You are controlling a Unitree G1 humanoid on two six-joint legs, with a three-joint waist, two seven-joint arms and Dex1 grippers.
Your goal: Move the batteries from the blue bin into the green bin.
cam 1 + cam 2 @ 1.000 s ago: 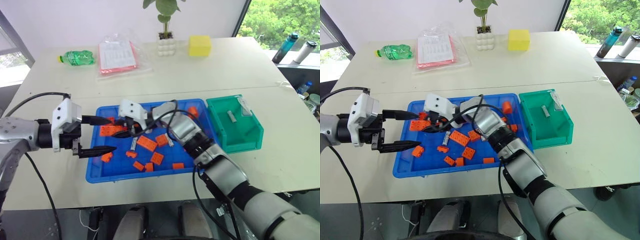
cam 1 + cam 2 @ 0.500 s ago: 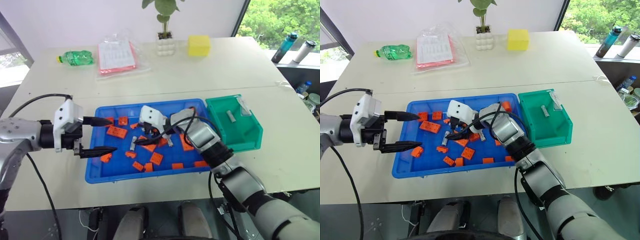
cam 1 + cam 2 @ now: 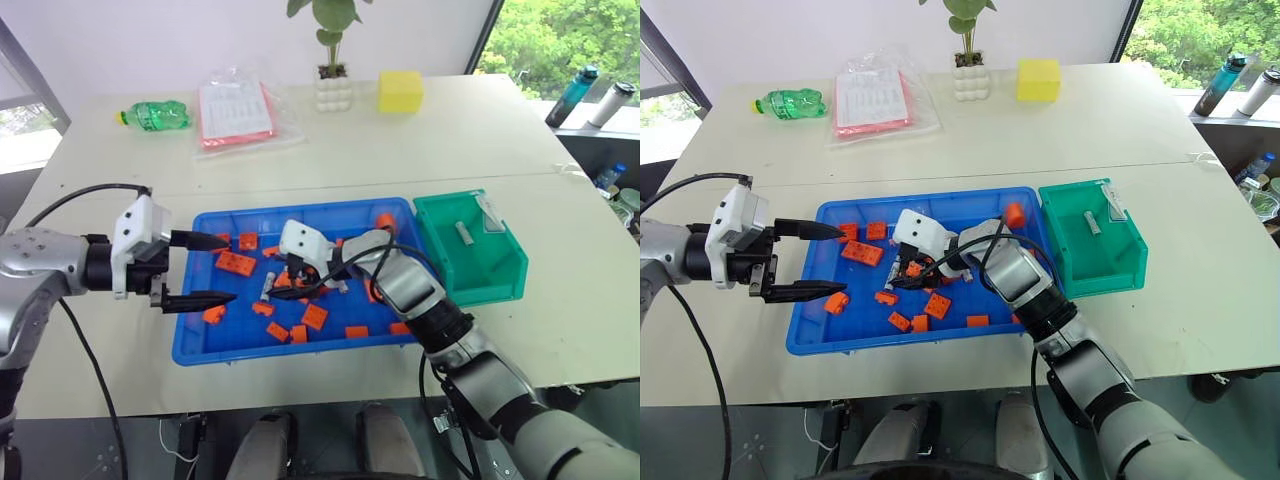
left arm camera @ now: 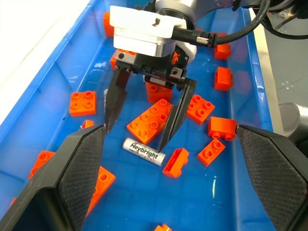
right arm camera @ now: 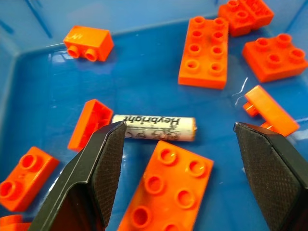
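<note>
Right gripper (image 4: 142, 132) hovers spread over a battery in the tray.
It has shifted toward a white cylindrical battery (image 5: 154, 127) among orange plastic bricks (image 5: 203, 50) in the shallow blue plastic bin (image 3: 300, 350); a pinch looks next. The small green plastic bin (image 3: 495, 275) already holds one battery. The left gripper (image 3: 205, 270) waits open.

blue bin (image 3: 200, 345) of orange bricks (image 3: 236, 264), both grippers spread

1. Both arms have silver-grey metal segments joined by black bands.
2. Each wrist carries a white, boxy housing.
3. The left tool (image 3: 205, 270) and the right tool (image 4: 139, 130) each have two slim, black, pointed fingers.
4. Black cables loop along both arms.
</note>
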